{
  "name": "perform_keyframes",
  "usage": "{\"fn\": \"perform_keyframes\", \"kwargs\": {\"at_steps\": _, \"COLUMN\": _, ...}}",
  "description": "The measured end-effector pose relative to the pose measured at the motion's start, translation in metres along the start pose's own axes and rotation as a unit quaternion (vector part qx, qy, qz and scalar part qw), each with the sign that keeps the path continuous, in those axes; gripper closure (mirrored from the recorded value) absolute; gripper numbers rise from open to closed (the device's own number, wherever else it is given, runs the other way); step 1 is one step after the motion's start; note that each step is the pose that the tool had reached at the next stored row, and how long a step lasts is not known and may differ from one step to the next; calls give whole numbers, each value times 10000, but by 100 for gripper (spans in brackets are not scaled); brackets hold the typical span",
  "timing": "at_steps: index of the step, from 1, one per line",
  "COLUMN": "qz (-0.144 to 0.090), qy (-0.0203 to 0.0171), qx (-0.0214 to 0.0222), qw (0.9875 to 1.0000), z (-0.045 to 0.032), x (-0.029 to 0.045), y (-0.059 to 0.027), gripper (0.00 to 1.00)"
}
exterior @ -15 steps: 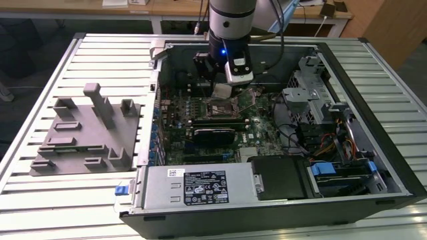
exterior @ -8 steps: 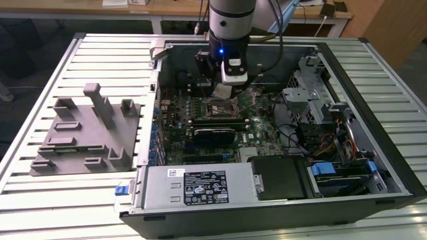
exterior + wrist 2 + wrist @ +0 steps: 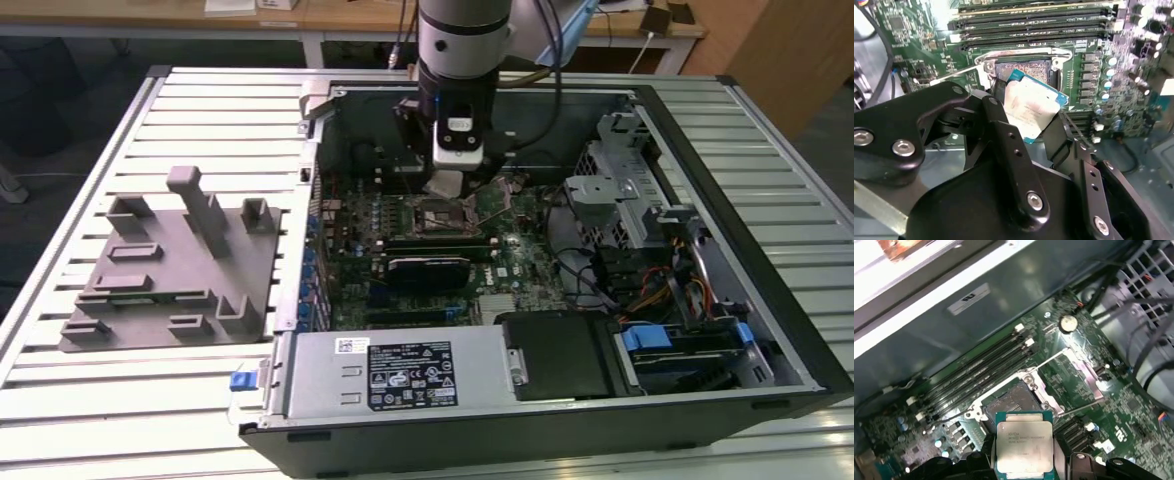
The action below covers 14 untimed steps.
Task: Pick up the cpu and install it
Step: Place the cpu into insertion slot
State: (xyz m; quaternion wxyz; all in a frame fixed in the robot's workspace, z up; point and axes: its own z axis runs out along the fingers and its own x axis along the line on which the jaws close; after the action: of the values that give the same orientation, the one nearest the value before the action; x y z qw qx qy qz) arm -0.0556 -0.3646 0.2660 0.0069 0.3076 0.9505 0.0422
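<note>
The cpu (image 3: 1031,107) is a flat square chip with a silver top and teal-green edge, clamped by its sides between my gripper's black fingers (image 3: 1004,130). My gripper (image 3: 1029,122) is shut on it. In the first wrist view the cpu (image 3: 1024,442) hangs just short of the open socket (image 3: 1011,402), apart from it. The socket's metal frame and lever (image 3: 1076,370) are swung aside. In the exterior view my gripper (image 3: 449,188) hovers inside the computer case, just above the socket (image 3: 442,216).
Memory slots (image 3: 1029,25) run beside the socket. The case walls (image 3: 694,230), a drive cage (image 3: 621,190), loose cables (image 3: 641,290) and the power supply (image 3: 394,375) surround the board. A grey plastic fixture (image 3: 180,265) with upright posts stands on the slatted table at the exterior view's left.
</note>
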Motion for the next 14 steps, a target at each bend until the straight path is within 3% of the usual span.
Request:
{"fn": "perform_keyframes", "kwargs": {"at_steps": 3, "qz": 247, "qy": -21, "qx": -3, "qw": 9997, "z": 0, "x": 0, "y": 0, "gripper": 45}}
{"fn": "perform_keyframes", "kwargs": {"at_steps": 7, "qz": 566, "qy": -48, "qx": -8, "qw": 9984, "z": 0, "x": 0, "y": 0, "gripper": 45}}
{"fn": "perform_keyframes", "kwargs": {"at_steps": 11, "qz": 892, "qy": -75, "qx": -12, "qw": 9960, "z": 0, "x": 0, "y": 0, "gripper": 45}}
{"fn": "perform_keyframes", "kwargs": {"at_steps": 14, "qz": 1138, "qy": -96, "qx": -15, "qw": 9935, "z": 0, "x": 0, "y": 0, "gripper": 45}}
